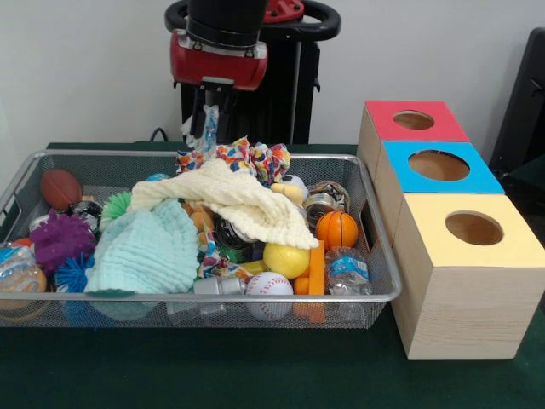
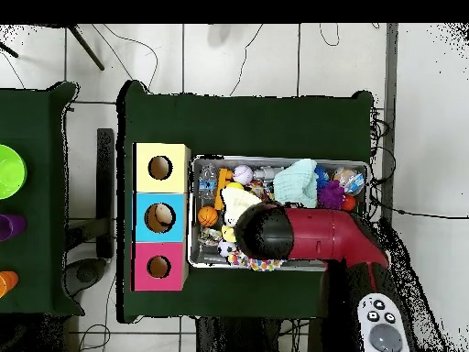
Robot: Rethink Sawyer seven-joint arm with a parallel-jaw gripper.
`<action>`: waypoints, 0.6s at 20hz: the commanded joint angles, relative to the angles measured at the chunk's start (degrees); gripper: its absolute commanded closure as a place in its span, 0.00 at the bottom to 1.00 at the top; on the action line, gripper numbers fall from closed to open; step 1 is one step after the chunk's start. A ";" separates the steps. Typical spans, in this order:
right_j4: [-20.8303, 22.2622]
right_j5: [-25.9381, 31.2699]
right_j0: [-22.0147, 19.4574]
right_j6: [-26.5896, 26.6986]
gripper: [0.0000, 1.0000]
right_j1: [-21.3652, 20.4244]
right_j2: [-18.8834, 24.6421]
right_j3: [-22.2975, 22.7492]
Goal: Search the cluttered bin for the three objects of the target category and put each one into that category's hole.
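The silver wire-mesh basket (image 1: pixel 213 297) is full of toys and cloths; it also shows in the overhead view (image 2: pixel 190 240). My gripper (image 1: pixel 207 118) hangs above the basket's far rim. It is shut on a small clear water bottle (image 1: pixel 209 129) with a blue label, held clear of the clutter. A second bottle (image 1: pixel 347 271) lies in the basket's near right corner and also shows from above (image 2: pixel 207 174). A third bottle (image 1: pixel 15 266) lies at the near left corner. In the overhead view the red arm (image 2: pixel 321 236) hides the gripper.
Three wooden boxes with round holes stand right of the basket: red top (image 1: pixel 414 120), blue top (image 1: pixel 438 164), yellow top (image 1: pixel 473 227). The basket holds a cream cloth (image 1: pixel 247 204), a mint cloth (image 1: pixel 149 251), balls and metal cans (image 1: pixel 322 204).
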State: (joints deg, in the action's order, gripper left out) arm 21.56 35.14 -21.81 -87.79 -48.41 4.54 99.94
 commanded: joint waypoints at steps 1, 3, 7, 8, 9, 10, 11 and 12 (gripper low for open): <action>-2.99 6.31 2.57 -11.21 1.00 -0.47 -1.99 2.04; -3.82 6.56 3.88 -12.04 1.00 -0.98 -2.99 2.51; -5.40 6.13 6.84 -14.01 1.00 -1.14 -4.95 3.27; -5.77 6.01 7.59 -14.40 1.00 -1.14 -5.44 3.35; -6.14 6.05 8.30 -14.78 1.00 -1.27 -5.96 3.49; -6.57 6.17 8.96 -15.02 1.00 -1.35 -6.45 3.52; -6.98 6.23 9.63 -15.27 1.00 -1.19 -6.95 3.43; -7.44 6.37 10.32 -15.46 1.00 -1.18 -7.48 3.39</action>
State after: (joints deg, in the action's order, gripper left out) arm 17.15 35.14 -13.66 -87.80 -48.77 -0.94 100.00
